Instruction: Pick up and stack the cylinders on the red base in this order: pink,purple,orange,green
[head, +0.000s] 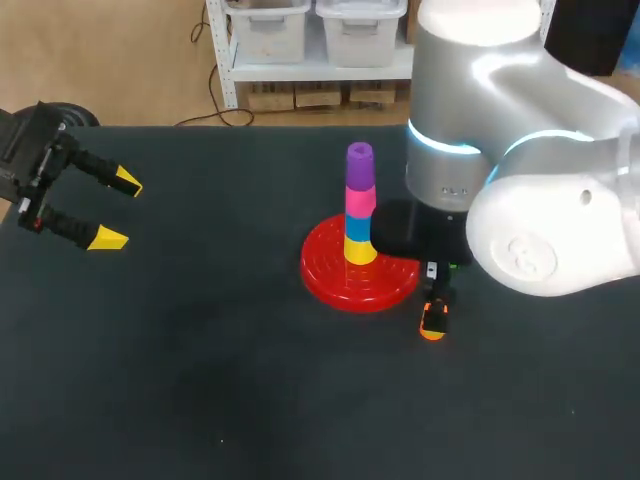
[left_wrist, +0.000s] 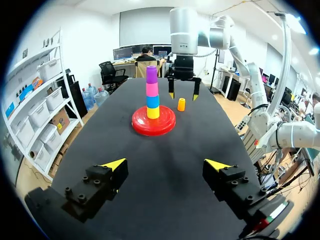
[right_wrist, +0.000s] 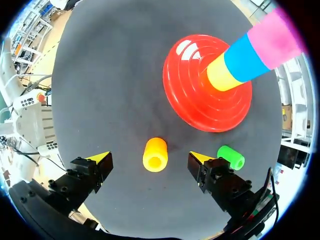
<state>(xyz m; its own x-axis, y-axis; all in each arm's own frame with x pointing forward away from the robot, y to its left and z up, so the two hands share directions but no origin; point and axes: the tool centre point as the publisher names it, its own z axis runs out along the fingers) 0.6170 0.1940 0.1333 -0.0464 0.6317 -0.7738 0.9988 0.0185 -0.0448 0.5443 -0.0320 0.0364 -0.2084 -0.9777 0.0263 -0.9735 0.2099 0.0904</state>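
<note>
Your right hand (right_wrist: 150, 159) hangs spread over the orange cylinder (right_wrist: 155, 152) lying just beside the red base (right_wrist: 187, 95), seemingly lined up to pinch it; left hand (head: 118, 210), spread too, sits well off the base.

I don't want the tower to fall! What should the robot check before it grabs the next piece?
1. The purple cylinder tops the pink cylinder, so orange comes next: ok.
2. Pieces on the red base stand upright: ok.
3. The right pincer is open: ok.
4. The orange cylinder is lined up between its fingers: ok.
5. The green cylinder is out of the way: cannot tell, it is close beside one finger.
6. The left pincer is far from the tower: ok.
</note>
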